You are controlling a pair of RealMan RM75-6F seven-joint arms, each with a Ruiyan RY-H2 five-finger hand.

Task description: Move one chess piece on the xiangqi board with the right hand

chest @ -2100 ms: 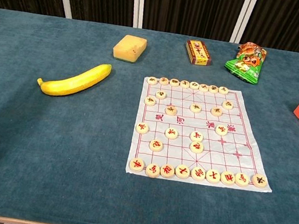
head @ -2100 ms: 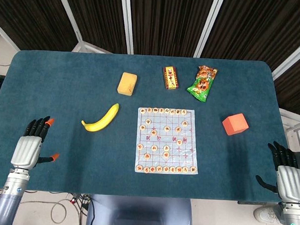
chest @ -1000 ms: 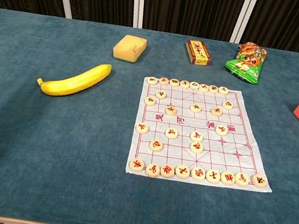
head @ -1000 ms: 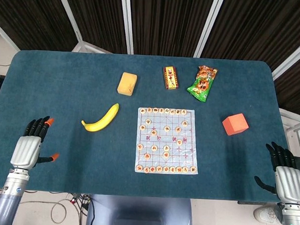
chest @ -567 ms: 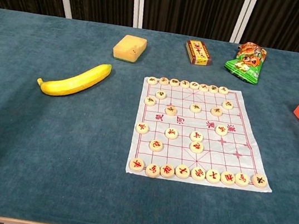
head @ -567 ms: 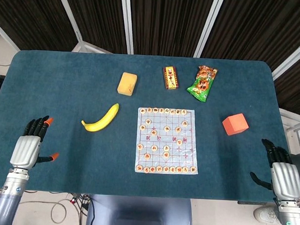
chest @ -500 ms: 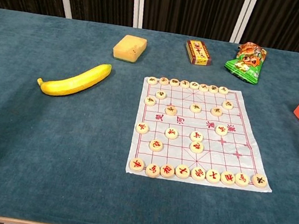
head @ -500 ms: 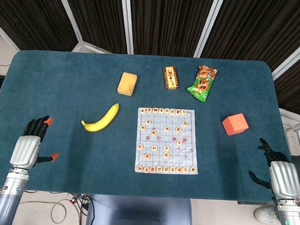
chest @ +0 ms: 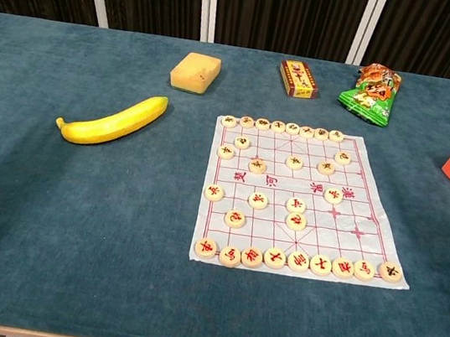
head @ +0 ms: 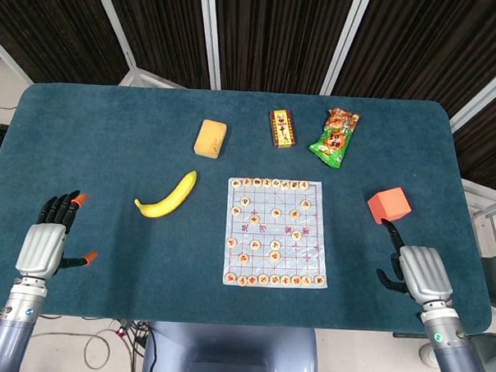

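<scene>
- The table wears a napped teal cloth, soft like felt.
- The board is a thin, glossy white sheet printed with a red grid, lying flat at the middle of the table.
- The pieces are small cream discs with red or dark characters: one row along the far edge, one along the near edge, the rest scattered between.
- The right hand, silver-backed with black fingers, sits low over the cloth well right of the board and just nearer than the orange block; its fingers are apart and hold nothing.
- The left hand lies near the table's left front corner, fingers spread, two tips orange.
- A smooth curved banana lies left of the board.
- Beyond the board: a porous yellow sponge, a small printed box, a crinkly green snack bag.
</scene>
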